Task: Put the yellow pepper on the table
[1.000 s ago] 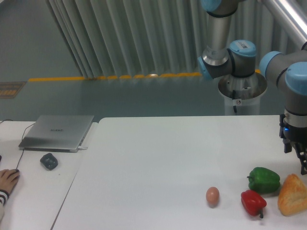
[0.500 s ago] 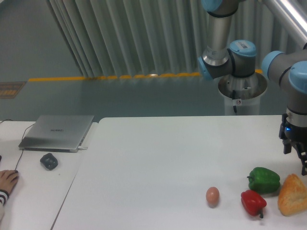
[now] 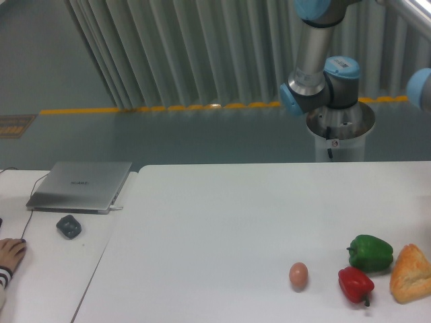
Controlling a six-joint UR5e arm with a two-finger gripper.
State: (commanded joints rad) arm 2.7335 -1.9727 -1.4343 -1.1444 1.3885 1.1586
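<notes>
A glossy green bell pepper (image 3: 370, 252) and red bell pepper (image 3: 355, 284) sat near the plain white matte table's (image 3: 222, 229) right edge. The gripper lay outside the picture, so its jaws could not be judged.

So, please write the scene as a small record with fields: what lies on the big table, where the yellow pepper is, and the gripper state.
table: large, white
egg: front, left of the peppers
red pepper: front right
green pepper: just behind red pepper
bread: right edge
yellow pepper: not visible
gripper: out of view
side desk: laptop, mouse, a person's hand
</notes>
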